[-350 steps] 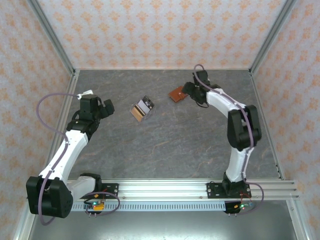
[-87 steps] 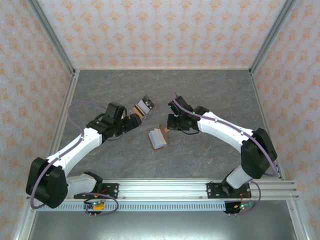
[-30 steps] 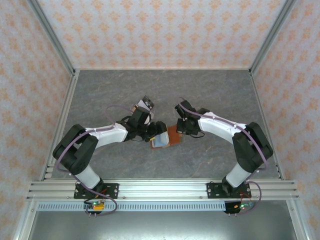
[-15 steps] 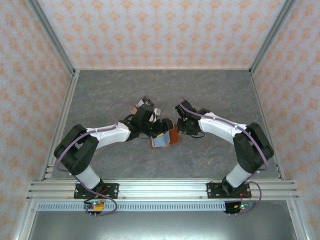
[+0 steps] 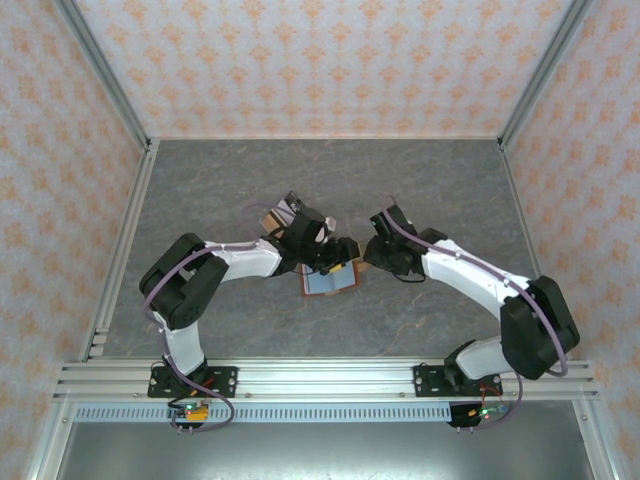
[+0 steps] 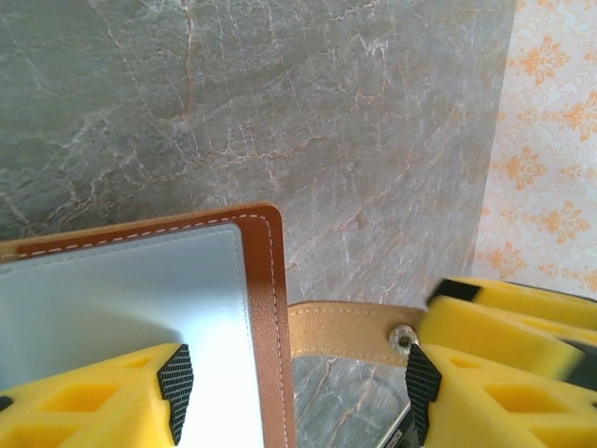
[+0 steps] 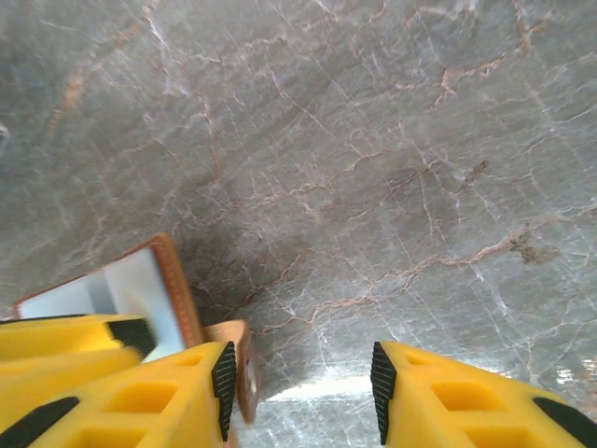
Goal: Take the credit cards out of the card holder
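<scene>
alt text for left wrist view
The card holder, pale blue-grey inside with a brown stitched edge, sits lower left over a grey marbled table. The open left gripper straddles that edge and a tan strap.

Tan strap extends over marbled table (image 5: 200,180).
</scene>
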